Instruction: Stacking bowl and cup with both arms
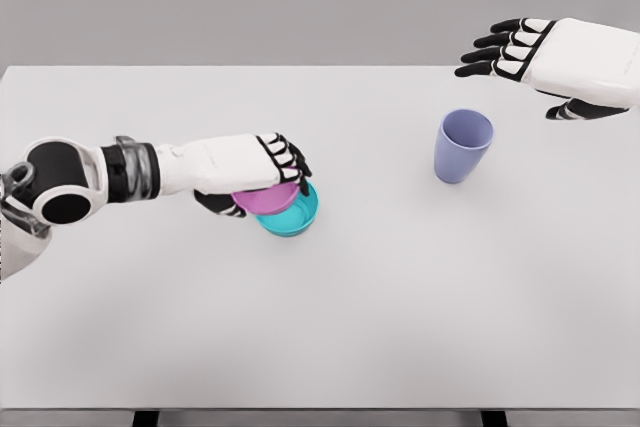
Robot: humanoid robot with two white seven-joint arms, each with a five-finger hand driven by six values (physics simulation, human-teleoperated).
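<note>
No text, labels or numbers can be read (anywhere).

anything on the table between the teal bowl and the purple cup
No. In the head view, only bare white table separates the teal bowl from the purple cup.

pink bowl held partly over teal bowl left, cup right

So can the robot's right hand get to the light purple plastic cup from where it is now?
Probably yes. The right hand hangs open above the far right of the white table, and the light purple plastic cup stands upright just below and left of it in the head view, with nothing between them.
</note>
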